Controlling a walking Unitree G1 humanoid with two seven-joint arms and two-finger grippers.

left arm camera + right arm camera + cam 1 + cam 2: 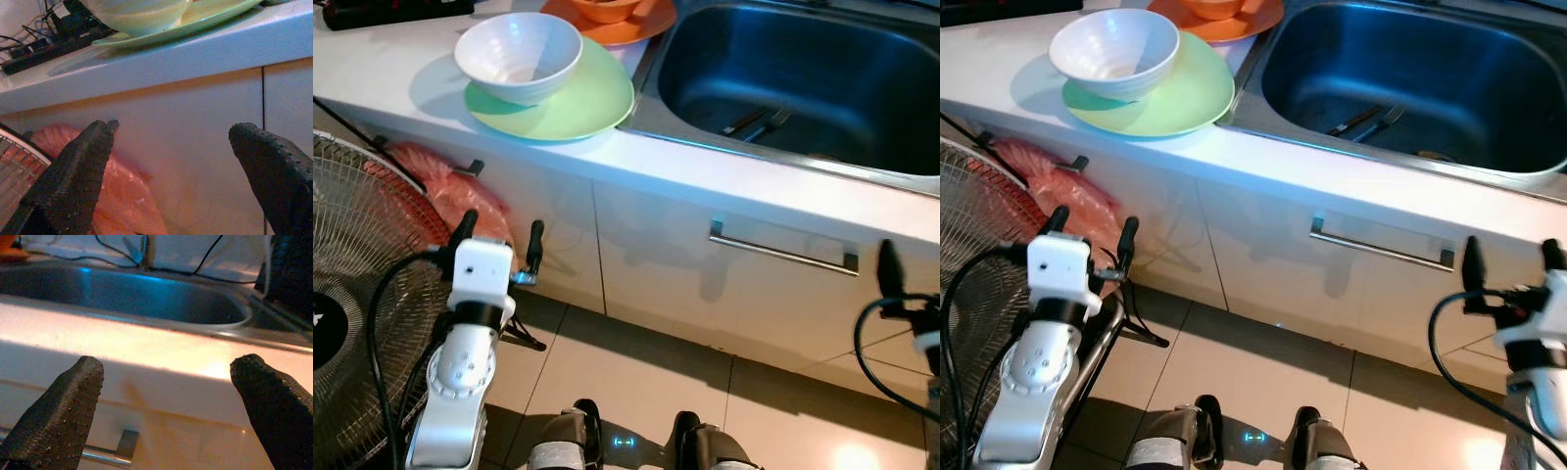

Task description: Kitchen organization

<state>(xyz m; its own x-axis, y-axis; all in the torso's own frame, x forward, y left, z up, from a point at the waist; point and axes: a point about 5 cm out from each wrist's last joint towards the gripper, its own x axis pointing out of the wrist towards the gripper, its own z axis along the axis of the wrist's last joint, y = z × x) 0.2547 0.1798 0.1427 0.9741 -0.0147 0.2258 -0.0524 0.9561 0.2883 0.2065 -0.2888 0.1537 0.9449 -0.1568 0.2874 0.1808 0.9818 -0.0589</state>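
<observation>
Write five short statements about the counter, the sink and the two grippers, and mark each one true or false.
1. The white ribbed bowl sits on the pale green plate. True.
2. The stainless steel sink holds the orange plate. False: the orange plate rests on the white counter; the sink holds cutlery.
3. The left gripper is open, below the counter edge. True.
4. The right gripper grips the metal bar handle. False: it is open and holds nothing, with the handle to its left.
5. A metal-grille fan stands on the robot's right. False: it is on its left.
</observation>
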